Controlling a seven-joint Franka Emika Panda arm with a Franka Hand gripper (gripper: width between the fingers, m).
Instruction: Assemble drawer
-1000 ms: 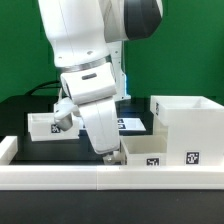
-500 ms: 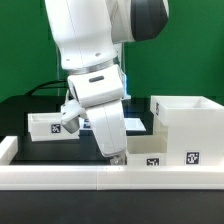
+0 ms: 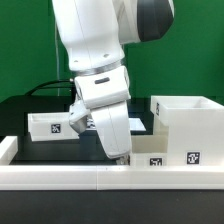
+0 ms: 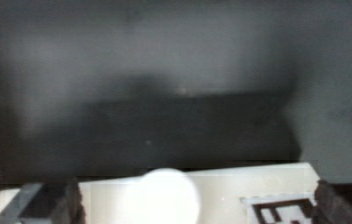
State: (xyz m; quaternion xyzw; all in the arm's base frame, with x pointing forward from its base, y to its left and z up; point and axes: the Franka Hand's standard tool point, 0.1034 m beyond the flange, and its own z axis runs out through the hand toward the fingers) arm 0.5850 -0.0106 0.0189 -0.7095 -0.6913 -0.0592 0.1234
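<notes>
On the black table (image 3: 40, 150), close to the front rail (image 3: 60, 178), the gripper (image 3: 119, 156) hangs low at the near tray's (image 3: 152, 157) end on the exterior view's left. Its fingers (image 4: 45, 203) are spread wide with white plastic between them. The tall shell (image 3: 186, 122) stands just to the right of that tray, and the second tray (image 3: 48, 125) sits well apart on the left.
</notes>
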